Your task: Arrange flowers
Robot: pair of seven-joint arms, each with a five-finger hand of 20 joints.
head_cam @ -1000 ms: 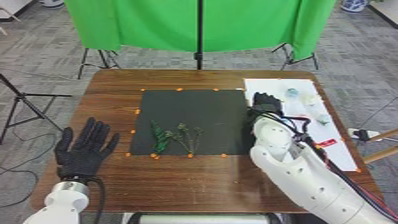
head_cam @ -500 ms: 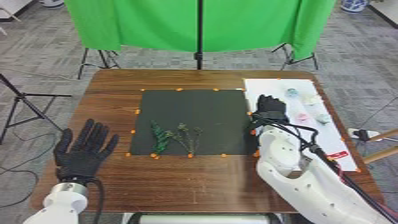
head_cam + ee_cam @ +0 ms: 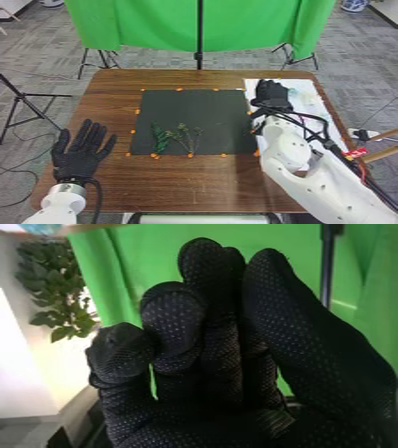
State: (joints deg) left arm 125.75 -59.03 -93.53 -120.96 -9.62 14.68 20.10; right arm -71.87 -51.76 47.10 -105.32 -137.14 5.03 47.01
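In the head view the right hand (image 3: pixel 272 94) is above the far left part of the white sheet (image 3: pixel 342 155), its fingers bent together. The right wrist view has that hand (image 3: pixel 213 359) with fingers gently bent and nothing visibly gripped. Pale flowers (image 3: pixel 306 89) lie on the sheet just right of the hand; the forearm covers part of the sheet. A dark green leafy stem (image 3: pixel 161 139) and a thin branching sprig (image 3: pixel 188 138) lie side by side on the black mat (image 3: pixel 200 110). The left hand (image 3: pixel 78 157) is held open, left of the mat.
Orange tape marks edge the mat on the brown table (image 3: pixel 178 190). Behind the table hangs a green cloth (image 3: pixel 142 25) on a dark stand (image 3: pixel 199 55). A leafy plant (image 3: pixel 55 284) shows beyond the fingers in the right wrist view.
The right hand has risen, with little sideways movement. The left hand and the green stems on the mat have hardly changed.
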